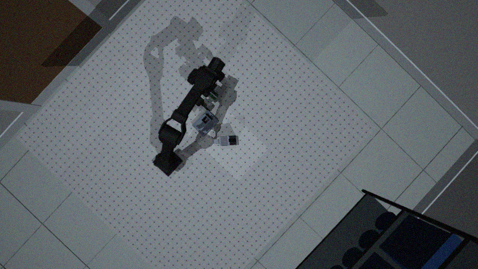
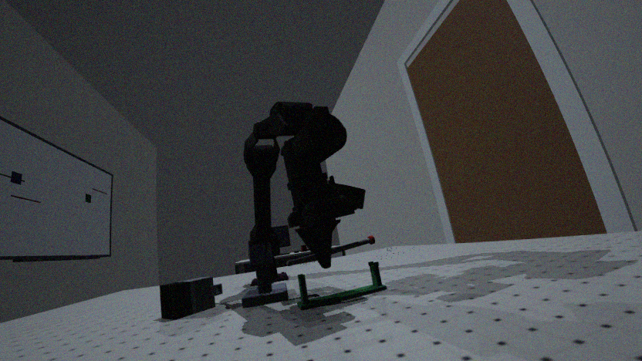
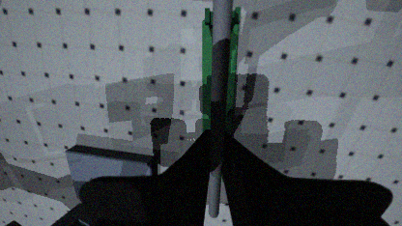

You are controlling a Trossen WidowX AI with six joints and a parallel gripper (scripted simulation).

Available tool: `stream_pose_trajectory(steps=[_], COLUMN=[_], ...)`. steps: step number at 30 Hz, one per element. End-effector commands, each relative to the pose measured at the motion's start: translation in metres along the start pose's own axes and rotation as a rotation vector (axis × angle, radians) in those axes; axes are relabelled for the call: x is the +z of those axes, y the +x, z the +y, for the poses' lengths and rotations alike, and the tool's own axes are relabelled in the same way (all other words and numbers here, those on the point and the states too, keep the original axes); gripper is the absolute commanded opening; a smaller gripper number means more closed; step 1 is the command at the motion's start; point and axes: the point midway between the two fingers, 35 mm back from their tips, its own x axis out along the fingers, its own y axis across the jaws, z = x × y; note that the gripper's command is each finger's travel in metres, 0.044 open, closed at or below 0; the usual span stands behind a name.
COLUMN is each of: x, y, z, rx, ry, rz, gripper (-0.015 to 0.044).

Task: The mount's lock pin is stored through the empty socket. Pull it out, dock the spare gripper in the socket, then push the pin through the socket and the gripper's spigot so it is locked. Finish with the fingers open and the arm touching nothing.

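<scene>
My gripper (image 2: 324, 260) (image 3: 214, 134) is shut on the lock pin (image 2: 354, 244) (image 3: 221, 29), a thin grey rod with a red end. It holds the pin roughly level, a little above the green cradle (image 2: 341, 294) (image 3: 207, 72) (image 1: 212, 96). The spare gripper (image 2: 186, 296) (image 1: 230, 140), a dark box with a short spigot, lies on the table apart from the arm. A blue-grey block (image 1: 204, 120) (image 3: 108, 169), the mount by its look, stands between the cradle and the spare gripper. Its socket is hidden.
The dotted white table (image 1: 300, 100) (image 2: 494, 305) carries everything. The arm's base (image 1: 166, 164) stands near the mount. A dark shelf unit (image 1: 401, 234) stands off the table at one corner.
</scene>
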Motion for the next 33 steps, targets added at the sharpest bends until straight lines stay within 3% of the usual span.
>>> stream_pose_trajectory(steps=[1,33], x=[-0.005,-0.008], y=[-0.008,0.031], z=[-0.001,-0.003], rx=[-0.016,-0.012], ry=[-0.005,-0.006], rz=[-0.002,-0.002], gripper=[0.0,0.0])
